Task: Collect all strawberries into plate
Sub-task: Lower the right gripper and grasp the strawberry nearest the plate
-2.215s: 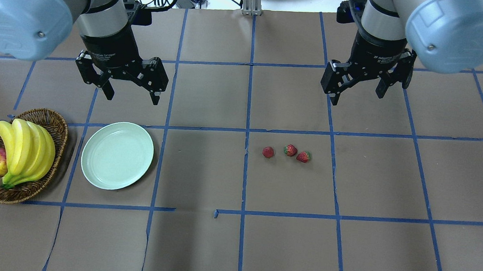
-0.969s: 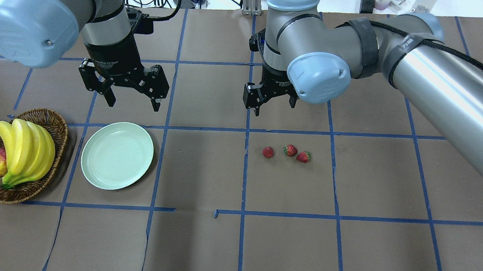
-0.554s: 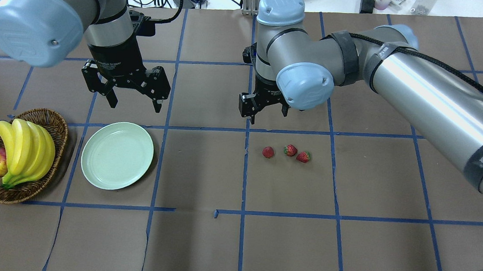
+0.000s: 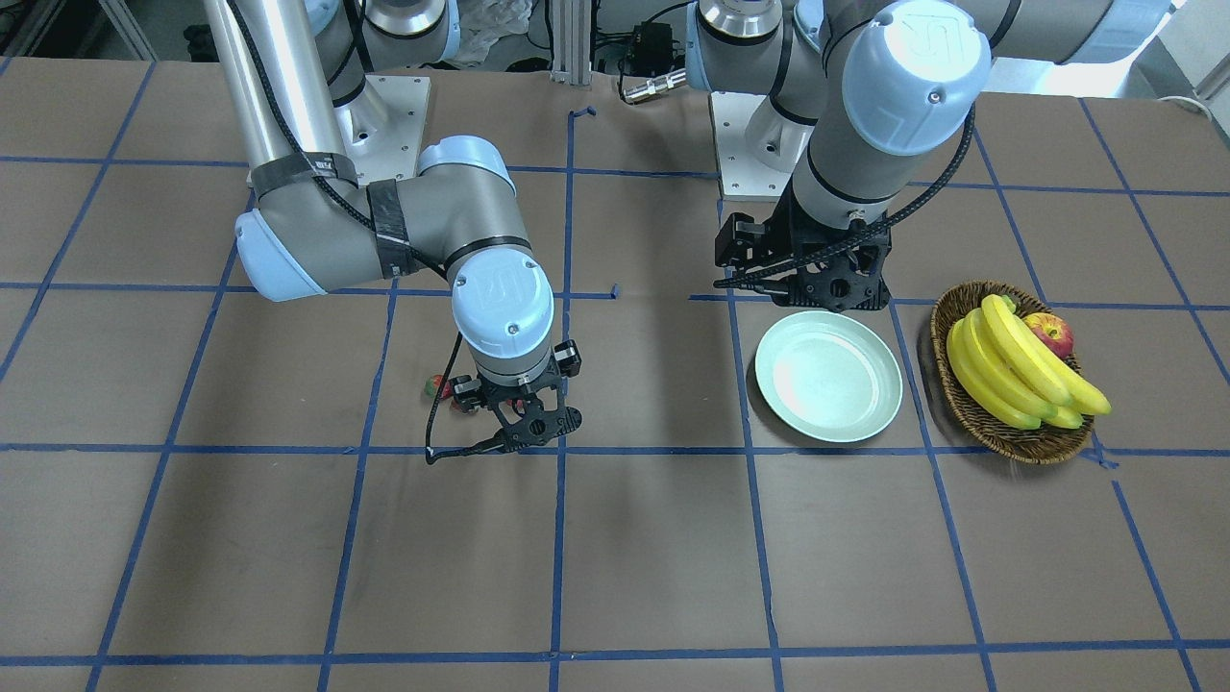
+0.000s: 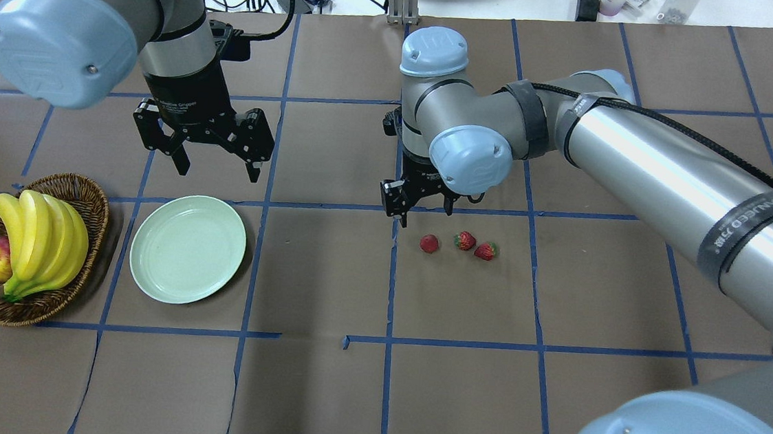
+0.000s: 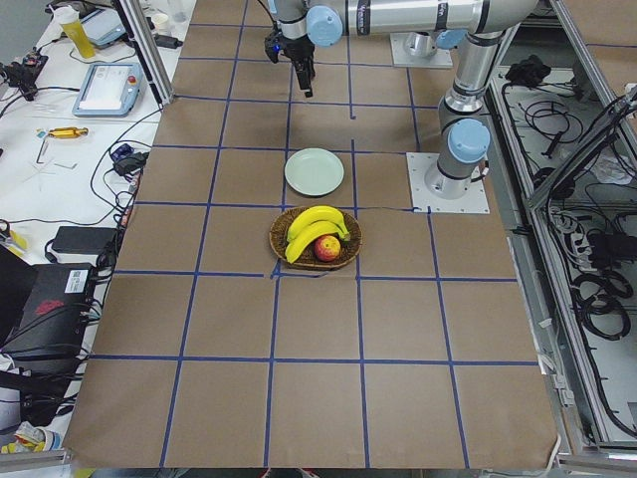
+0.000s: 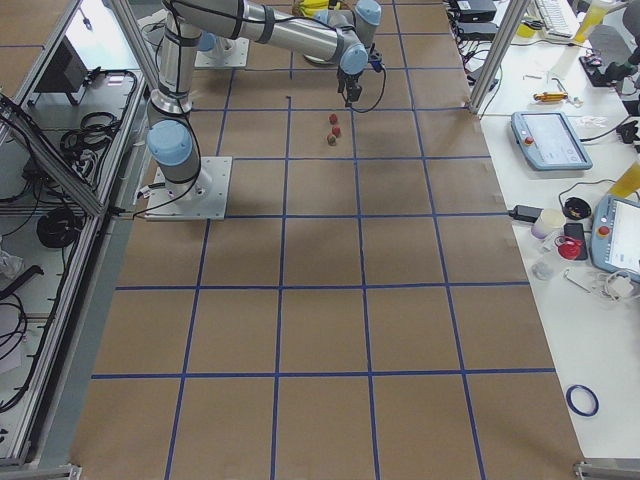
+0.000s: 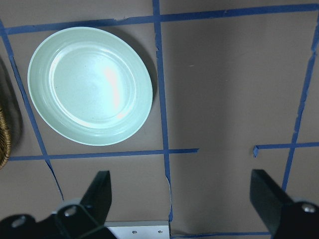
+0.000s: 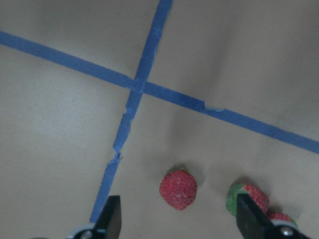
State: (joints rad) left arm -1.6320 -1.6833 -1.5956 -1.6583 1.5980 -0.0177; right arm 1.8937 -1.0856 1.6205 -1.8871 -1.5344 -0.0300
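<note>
With the right jaws apart, centre them on the lone strawberry (image 9: pixel 178 189) at the wrist view's bottom middle and descend straight, clear of its neighbours (image 9: pixel 247 197); the left jaws also gape.

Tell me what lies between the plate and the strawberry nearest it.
Nothing: between the plate and that strawberry the overhead view shows only bare brown table cover crossed by two blue tape lines.

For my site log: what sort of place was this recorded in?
Probably a robotics lab cell, not a home: the table is papered brown and gridded with blue tape, the left arm and right arm are mounted on it, and a teach pendant lies beside it.
</note>
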